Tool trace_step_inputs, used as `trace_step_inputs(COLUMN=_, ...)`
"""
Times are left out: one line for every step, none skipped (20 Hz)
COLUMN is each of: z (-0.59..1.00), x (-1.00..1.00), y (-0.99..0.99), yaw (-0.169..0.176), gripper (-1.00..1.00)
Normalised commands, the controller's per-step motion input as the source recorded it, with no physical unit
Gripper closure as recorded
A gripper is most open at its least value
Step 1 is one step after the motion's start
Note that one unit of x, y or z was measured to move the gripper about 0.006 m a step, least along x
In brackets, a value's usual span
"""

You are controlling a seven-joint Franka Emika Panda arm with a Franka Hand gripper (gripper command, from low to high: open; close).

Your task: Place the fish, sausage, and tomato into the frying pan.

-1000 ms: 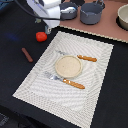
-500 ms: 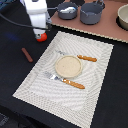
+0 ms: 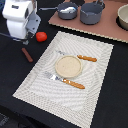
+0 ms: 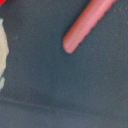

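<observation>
The frying pan stands on the wooden board at the back, its thin handle pointing to the exterior view's left. A white thing in it looks like the fish. The red tomato lies on the dark table beside the placemat. The reddish-brown sausage lies nearer the front, and it fills part of the wrist view. My gripper hangs above the table just to the exterior view's left of the tomato and behind the sausage. Its fingers do not show in the wrist view.
A grey pot stands beside the pan on the wooden board, with a bowl at the far right. The striped placemat carries a tan plate, a knife and a fork.
My arm has moved away from the pan, toward the front and the exterior view's left, to above the tomato and sausage. Nothing on the table has moved.
</observation>
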Motion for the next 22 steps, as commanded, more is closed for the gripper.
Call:
trace_step_inputs(z=-0.17, x=-0.04, y=-0.42, yaw=-0.212, gripper=-1.00)
trace_step_inputs(z=-0.15, x=0.00, y=-0.38, yaw=-0.199, gripper=-1.00)
trace_step_inputs(z=-0.17, x=-0.01, y=-0.19, yaw=-0.164, gripper=-1.00)
trace_step_inputs(z=-0.20, x=0.00, y=0.00, yaw=-0.120, gripper=-1.00)
trace_step_inputs(z=-0.21, x=0.04, y=0.05, yaw=-0.073, gripper=-1.00)
trace_step_inputs(z=-0.24, x=0.13, y=0.15, yaw=-0.058, gripper=-1.00)
trace_step_inputs(z=-0.26, x=0.17, y=0.11, yaw=-0.061, gripper=-1.00)
trace_step_inputs(z=-0.30, x=0.19, y=0.00, yaw=-0.080, gripper=-1.00)
trace_step_inputs(z=-0.32, x=0.22, y=0.00, yaw=-0.115, gripper=-1.00)
trace_step_inputs(z=-0.35, x=0.13, y=0.00, yaw=-0.130, gripper=-1.00)
trace_step_inputs(z=-0.38, x=0.03, y=-0.03, yaw=-0.138, gripper=-1.00)
trace_step_inputs(z=-0.38, x=0.05, y=-0.04, yaw=-0.164, gripper=-1.00)
trace_step_inputs(z=-0.38, x=0.00, y=-0.11, yaw=-0.168, gripper=-1.00)
trace_step_inputs(z=-0.37, x=0.00, y=-0.11, yaw=-0.160, gripper=-1.00)
trace_step_inputs(z=-0.37, x=0.00, y=-0.08, yaw=-0.153, gripper=-1.00)
trace_step_inputs(z=-0.33, x=0.00, y=-0.06, yaw=-0.156, gripper=-1.00)
trace_step_inputs(z=-0.34, x=0.00, y=-0.09, yaw=-0.153, gripper=-1.00)
trace_step_inputs(z=-0.30, x=0.00, y=0.00, yaw=-0.136, gripper=-1.00)
trace_step_inputs(z=-0.29, x=0.00, y=0.00, yaw=-0.105, gripper=-1.00)
trace_step_inputs(z=-0.30, x=0.00, y=0.00, yaw=-0.069, gripper=-1.00)
trace_step_inputs(z=-0.32, x=-0.02, y=0.00, yaw=-0.047, gripper=-1.00)
trace_step_inputs(z=-0.36, x=-0.08, y=0.00, yaw=-0.039, gripper=-1.00)
